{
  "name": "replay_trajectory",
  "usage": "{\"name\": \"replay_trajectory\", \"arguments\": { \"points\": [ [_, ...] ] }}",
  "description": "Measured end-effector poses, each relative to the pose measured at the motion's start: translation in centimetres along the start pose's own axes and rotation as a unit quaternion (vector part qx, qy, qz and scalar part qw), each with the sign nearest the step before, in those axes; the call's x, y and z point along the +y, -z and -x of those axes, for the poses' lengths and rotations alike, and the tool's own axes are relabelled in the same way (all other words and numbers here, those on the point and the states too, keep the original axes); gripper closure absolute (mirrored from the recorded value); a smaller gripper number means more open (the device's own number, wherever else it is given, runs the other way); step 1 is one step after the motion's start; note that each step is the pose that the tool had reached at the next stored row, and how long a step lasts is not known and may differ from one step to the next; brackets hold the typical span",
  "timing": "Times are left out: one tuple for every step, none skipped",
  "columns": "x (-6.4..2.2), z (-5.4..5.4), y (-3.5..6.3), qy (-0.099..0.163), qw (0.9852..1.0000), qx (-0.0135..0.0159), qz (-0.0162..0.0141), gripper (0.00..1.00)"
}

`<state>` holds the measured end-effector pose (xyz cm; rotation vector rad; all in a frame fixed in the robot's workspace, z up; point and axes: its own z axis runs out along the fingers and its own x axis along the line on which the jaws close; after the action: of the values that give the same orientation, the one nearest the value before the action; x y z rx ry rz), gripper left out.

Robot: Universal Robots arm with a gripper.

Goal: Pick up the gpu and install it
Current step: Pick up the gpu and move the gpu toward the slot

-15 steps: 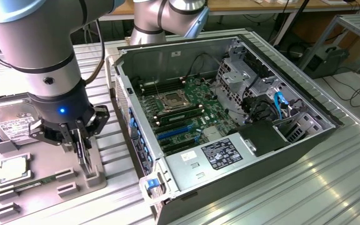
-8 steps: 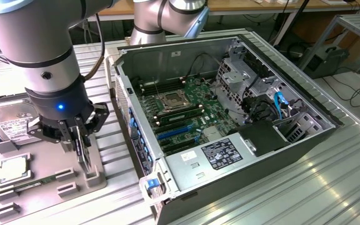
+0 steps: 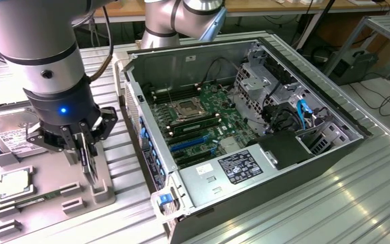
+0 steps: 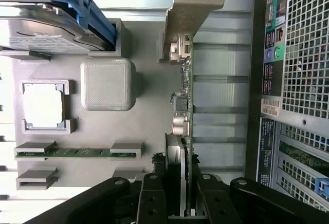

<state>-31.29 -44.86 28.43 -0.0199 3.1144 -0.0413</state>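
1. We see the gpu [image 4: 188, 106] edge-on: a thin green board with small silver parts on one face and a bent silver bracket [image 4: 191, 8] at one end.
2. The gripper [image 4: 181, 203] pinches the board between its black fingers [image 4: 154, 203].
3. The exterior view shows the gripper [image 3: 83, 147] over the grey tray [image 3: 46, 168], with the gpu [image 3: 91, 173] at the tray's edge near the open case [image 3: 181, 66].
4. The wrist view adds the bracket and the case's perforated rear panel [image 4: 308, 54]. The exterior view shows the motherboard [image 3: 195, 117] inside.
5. The card stands on edge, its long axis along the tray's edge. The bracket end points toward the hard drive [image 4: 36, 31].
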Motion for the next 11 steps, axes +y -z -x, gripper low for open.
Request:
{"name": "replay_trajectory", "arguments": {
  "points": [
    [0.00,0.00,0.16,0.000,1.0000,0.0000,0.0000,0.72],
    [-0.01,0.01,0.28,0.000,1.0000,0.0000,0.0000,0.72],
    [-0.01,0.01,0.35,0.000,1.0000,0.0000,0.0000,0.72],
    [-0.01,0.01,0.41,0.000,1.0000,0.0000,0.0000,0.72],
    [-0.01,0.01,0.48,0.000,1.0000,0.0000,0.0000,0.72],
    [-0.01,0.01,0.53,0.000,1.0000,0.0000,0.0000,0.72],
    [-0.01,0.01,0.57,0.000,1.0000,-0.0001,0.0000,0.72],
    [-0.02,0.02,0.66,0.000,1.0000,0.0000,0.0000,0.72],
    [-0.02,0.02,0.72,0.000,1.0000,0.0000,0.0000,0.72],
    [-0.02,0.02,0.80,0.000,1.0000,0.0000,0.0000,0.72],
    [-0.02,0.02,0.86,0.000,1.0000,0.0000,0.0000,0.72]
  ]
}}
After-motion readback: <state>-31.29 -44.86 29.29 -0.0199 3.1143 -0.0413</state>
